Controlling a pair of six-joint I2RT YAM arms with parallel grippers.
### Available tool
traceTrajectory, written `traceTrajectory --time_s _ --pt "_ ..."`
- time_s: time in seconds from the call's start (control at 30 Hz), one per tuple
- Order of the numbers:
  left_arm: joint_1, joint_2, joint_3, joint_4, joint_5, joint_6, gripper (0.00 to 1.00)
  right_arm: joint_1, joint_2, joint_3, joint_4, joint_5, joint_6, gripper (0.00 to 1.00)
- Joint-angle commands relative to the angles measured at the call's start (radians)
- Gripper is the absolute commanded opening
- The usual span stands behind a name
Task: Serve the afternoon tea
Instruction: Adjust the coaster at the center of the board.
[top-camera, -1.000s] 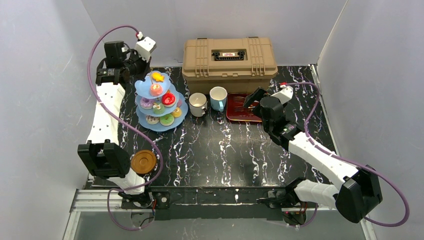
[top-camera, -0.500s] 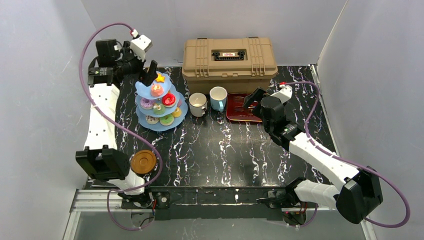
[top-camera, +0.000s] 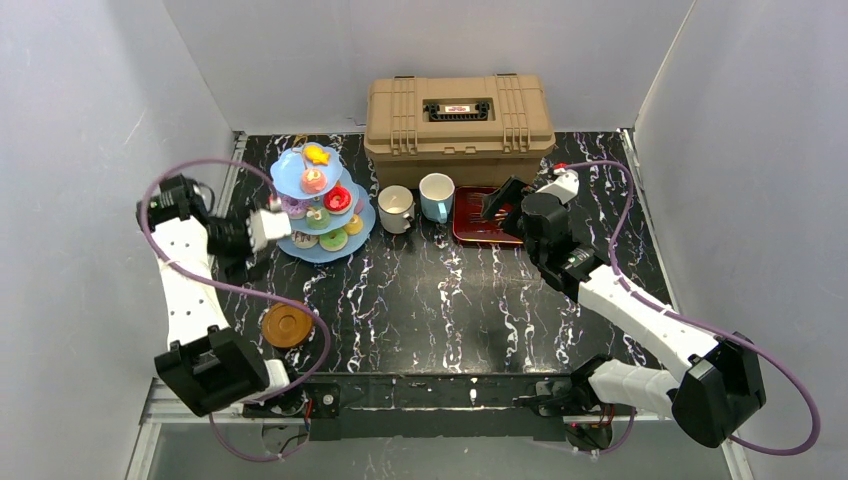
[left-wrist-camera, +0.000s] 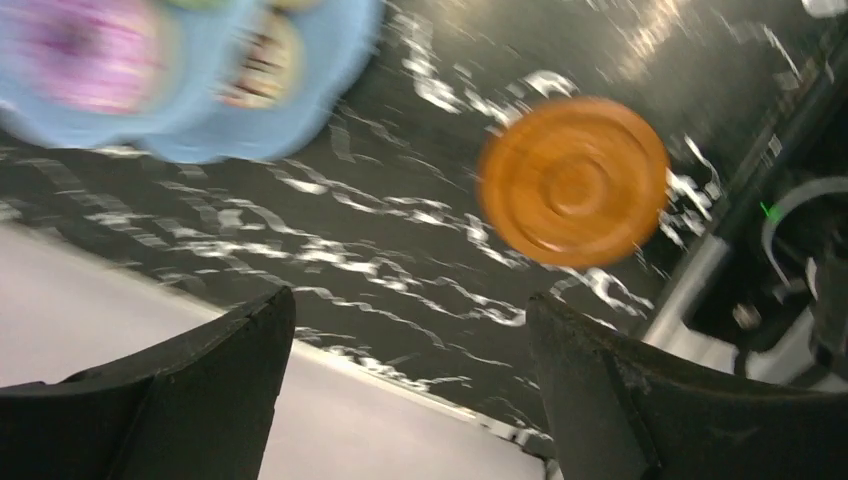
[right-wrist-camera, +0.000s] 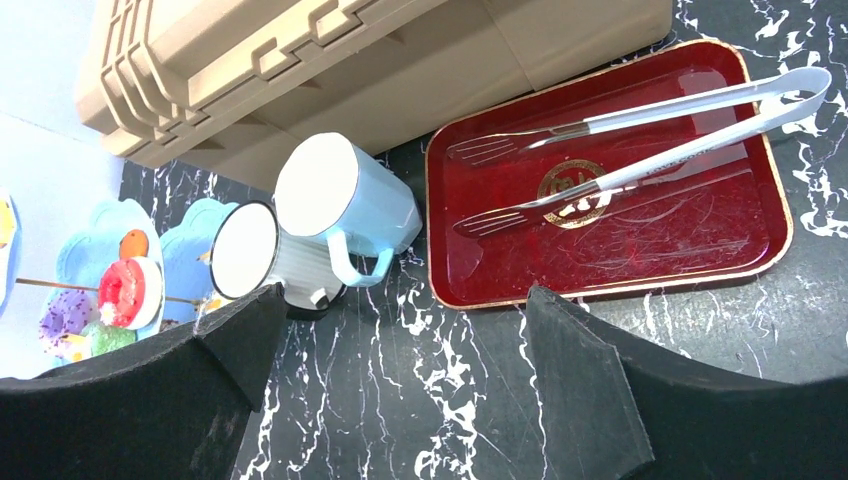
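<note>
Left end effector (top-camera: 272, 224) wide and empty, cake stand (top-camera: 312, 254) just to its right, right end effector (top-camera: 498, 200) wide above the red tray (top-camera: 470, 232), left wrist view blurred, saucer (left-wrist-camera: 572, 180) ahead-right on the surface (left-wrist-camera: 400, 250), right wrist view, white mug (right-wrist-camera: 250, 255) and blue mug (right-wrist-camera: 350, 205) ahead-left.

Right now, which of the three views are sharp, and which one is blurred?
Left wrist view: heavy blur smears the cake stand and the brown saucer. Right wrist view: sharp, the tongs and the scratches on the red tray read clearly. Top external view: sharp and evenly lit, no strong glare.
</note>
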Motion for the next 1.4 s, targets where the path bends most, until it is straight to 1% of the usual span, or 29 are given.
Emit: traceTrajectory --time_s 0.0,0.07,0.17,0.23,0.33,0.4,0.47,0.53,0.6,0.73,0.87,1.13,1.37 --pt "0.071 -0.084 -0.272 -0.074 -0.177 0.392 0.81 0.002 -0.004 0.007 0.042 -0.013 -0.01 0.98" --pt "0.081 -0.109 -0.367 -0.027 -0.172 0.417 0.79 0.001 0.001 0.011 0.038 -0.012 -0.01 0.98" --pt "0.082 -0.11 -0.448 -0.019 -0.133 0.438 0.79 0.0 0.0 0.014 0.031 -0.001 -0.011 0.98" --pt "0.08 -0.105 -0.515 0.007 -0.158 0.459 0.79 0.001 -0.002 0.016 0.032 0.007 -0.012 0.98" --pt "0.08 -0.078 -0.599 0.133 -0.19 0.423 0.78 0.0 -0.001 0.018 0.034 0.012 -0.01 0.99" --pt "0.08 -0.03 -0.603 0.163 -0.158 0.378 0.78 0.001 0.004 0.021 0.033 0.013 -0.008 0.98" --pt "0.08 0.02 -0.581 0.15 -0.096 0.333 0.77 0.001 0.009 0.027 0.028 0.014 -0.007 0.99" --pt "0.077 0.06 -0.57 0.096 -0.057 0.336 0.75 0.001 0.008 0.032 0.019 0.022 -0.006 0.98" --pt "0.07 0.076 -0.598 0.076 -0.066 0.357 0.75 0.001 0.003 0.033 0.018 0.036 -0.007 0.98" --pt "0.051 0.053 -0.691 0.096 -0.081 0.4 0.74 0.0 0.003 0.041 0.016 0.052 -0.008 0.99" --pt "0.019 0.051 -0.738 0.144 -0.031 0.358 0.74 0.0 0.012 0.049 0.01 0.054 0.001 0.98" --pt "-0.08 0.054 -0.695 0.159 0.15 0.216 0.74 0.0 0.013 0.05 0.005 0.055 0.012 0.99" --pt "-0.179 0.035 -0.716 0.249 0.197 0.113 0.73 0.0 0.007 0.049 0.0 0.052 0.019 0.99"
